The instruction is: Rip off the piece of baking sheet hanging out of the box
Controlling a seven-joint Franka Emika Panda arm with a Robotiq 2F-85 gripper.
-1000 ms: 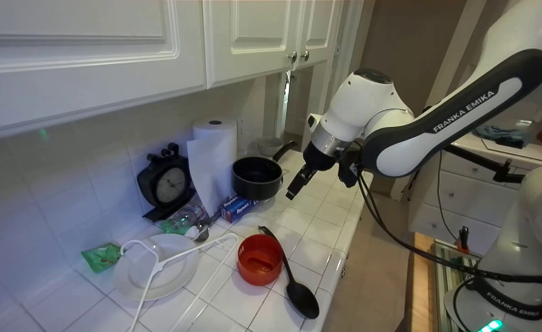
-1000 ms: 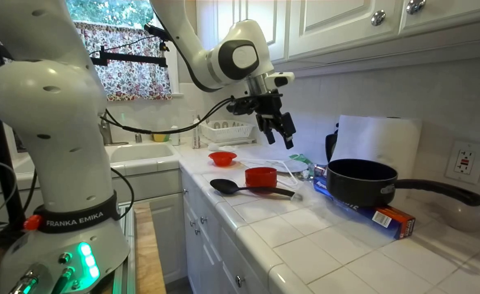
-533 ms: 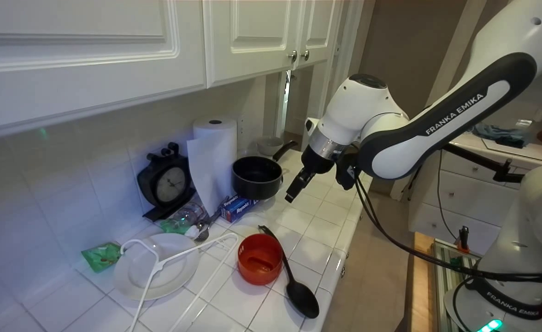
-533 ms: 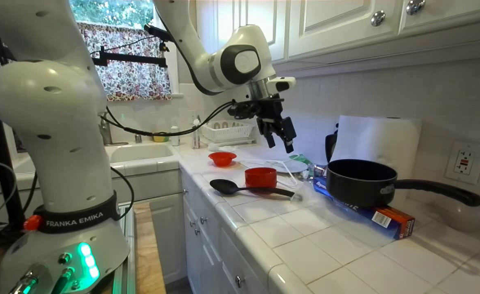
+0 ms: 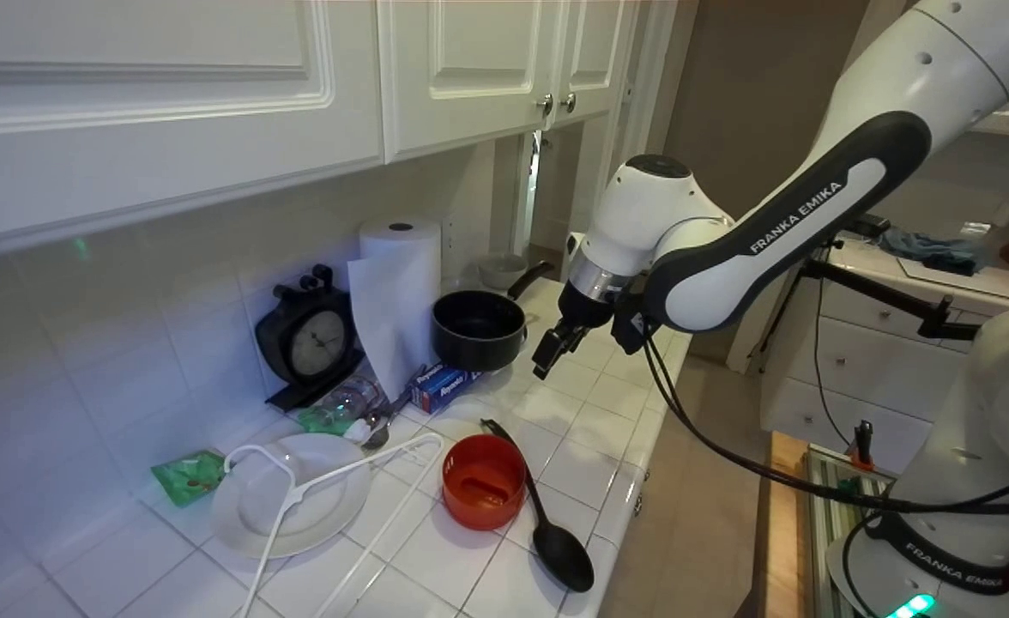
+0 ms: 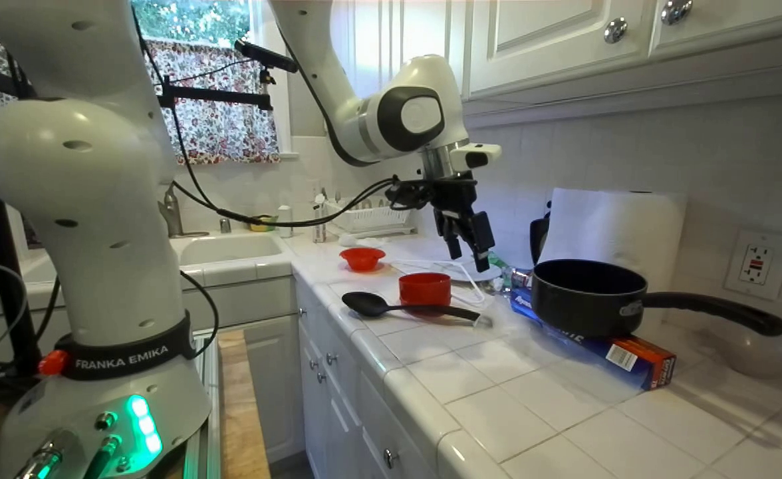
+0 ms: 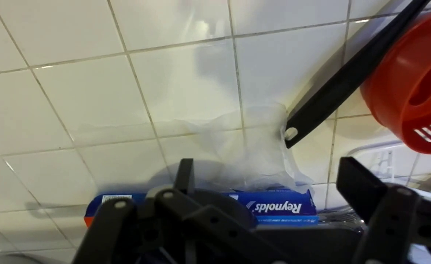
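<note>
A thin translucent sheet (image 7: 259,154) lies crumpled on the white tiles, coming out of the long side of a blue Reynolds box (image 7: 277,205). The sheet shows faintly in an exterior view (image 6: 521,329). The box appears in both exterior views (image 5: 440,388) (image 6: 637,362), partly under a black saucepan (image 6: 587,313). My gripper (image 7: 268,172) is open and empty, with its fingers wide apart. In both exterior views the gripper (image 5: 546,365) (image 6: 469,261) hangs above the counter, apart from the sheet and box. In the wrist view the gripper body hides part of the box.
A black spoon (image 7: 332,91) has its handle end at the sheet's edge, beside a red cup (image 7: 395,88). The saucepan handle (image 6: 717,309) sticks out. A paper towel roll (image 5: 401,283), clock (image 5: 311,339), plate (image 5: 238,524) and white hanger (image 5: 299,495) stand or lie nearby. Cabinets (image 5: 479,77) hang above.
My gripper has moved lower and closer to the box and sheet, rightward in an exterior view. It stays open. The objects on the counter have not moved.
</note>
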